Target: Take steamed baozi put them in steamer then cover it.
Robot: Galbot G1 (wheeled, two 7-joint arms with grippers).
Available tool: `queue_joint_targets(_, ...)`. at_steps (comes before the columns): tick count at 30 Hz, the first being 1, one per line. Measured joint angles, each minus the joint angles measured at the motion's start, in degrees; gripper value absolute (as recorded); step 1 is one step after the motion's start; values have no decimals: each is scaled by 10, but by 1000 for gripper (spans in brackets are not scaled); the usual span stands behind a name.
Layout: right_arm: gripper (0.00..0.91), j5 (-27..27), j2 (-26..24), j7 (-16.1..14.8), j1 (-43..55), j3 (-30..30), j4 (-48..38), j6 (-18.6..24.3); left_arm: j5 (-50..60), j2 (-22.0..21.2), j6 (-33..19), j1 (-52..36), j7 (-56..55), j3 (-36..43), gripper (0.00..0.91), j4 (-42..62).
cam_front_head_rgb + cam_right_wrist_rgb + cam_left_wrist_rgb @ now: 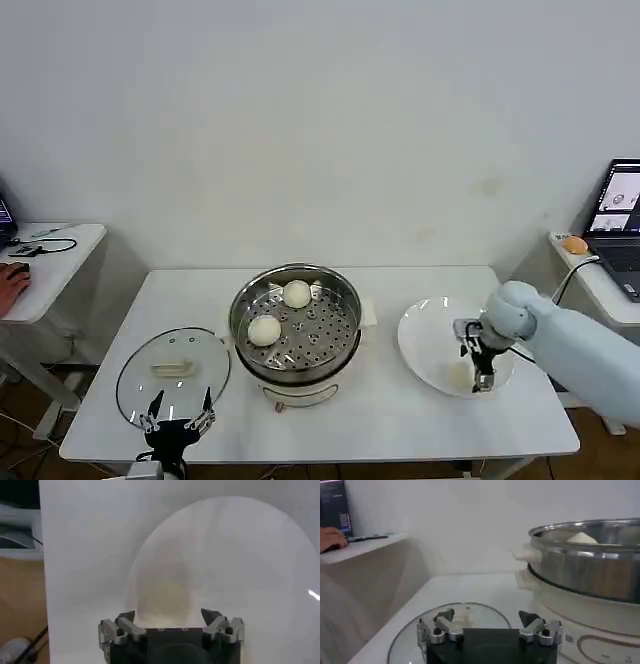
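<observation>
Two in the pot: two steamed baozi (281,312) lie on the perforated tray of the steamer (296,369), one toward the far wall, one nearer my left.
Step in hand: fetching another bun, I judge; my right gripper (482,378) hangs over the white plate (425,335), well to the right of the steamer.
Right pincer: spread wide in my right wrist view (170,617), with a pale, blurred mound on the plate (260,555) just beyond the tips; I take it for a bun but cannot be sure.
Left pincer: my left gripper (180,414) is parked at the table's near edge, fingers apart, just beside the cover (173,372) and not touching it.
Cover: flat on the table (400,420), left of the steamer, handle up.
Next move, my guess: lower the right pincer around the mound, close gently so the soft dough is not dented, then carry it to a free spot on the tray.
What the views add: the left wrist view shows the steamer's cream base (585,630) and a bun top (581,538) above the rim; the head view alone shows how the whole table is laid out.
</observation>
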Motion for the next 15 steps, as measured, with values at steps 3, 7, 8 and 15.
queue_joint_targets(3,736,0,3,0,2,-1,-4,0,0,0,0,-1,0,0,907,1)
queue_joint_targets(7,615,-1,3,-1,3,-2,-5,0,0,0,0,-1,0,0,907,3)
queue_joint_targets(8,615,-1,3,-2,3,-2,-5,-1,0,0,0,-1,0,0,907,3)
queue_joint_targets(15,564,-2,0,-4,1,-2,-5,-1,0,0,0,-3,0,1,907,6)
